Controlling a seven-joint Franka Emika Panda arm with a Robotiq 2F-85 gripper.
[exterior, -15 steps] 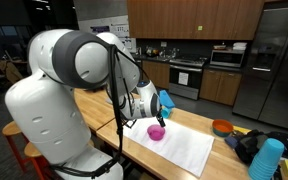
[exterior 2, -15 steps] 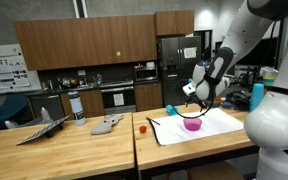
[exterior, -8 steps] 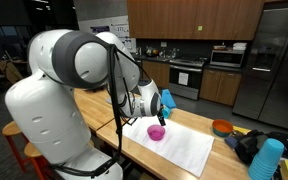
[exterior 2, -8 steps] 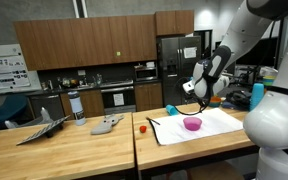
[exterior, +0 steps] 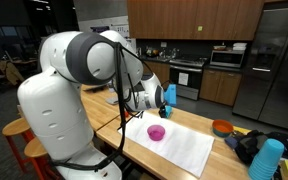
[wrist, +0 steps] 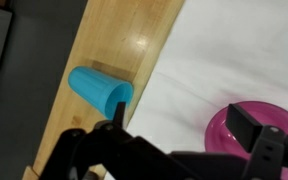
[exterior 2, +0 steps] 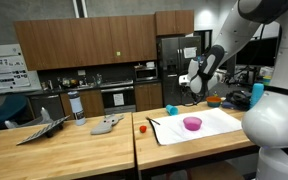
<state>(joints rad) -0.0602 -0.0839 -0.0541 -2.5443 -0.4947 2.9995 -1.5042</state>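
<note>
Pink bowl (wrist: 216, 125) on white cloth (wrist: 219, 50), 4 o'clock in wrist view. Gripper (exterior: 168, 97) hovers well above, jaws spread wide, holding nothing. Bowl looks light, stiff plastic, slick-walled: best pinch across rim, one finger inside. Blue cup (wrist: 99, 90) at 10 o'clock, on bare wood.

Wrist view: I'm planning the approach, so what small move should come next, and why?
Probably slide sideways toward the bowl, then lower. The open gripper hangs above the cloth, and the bowl sits off-centre, by one finger.
</note>
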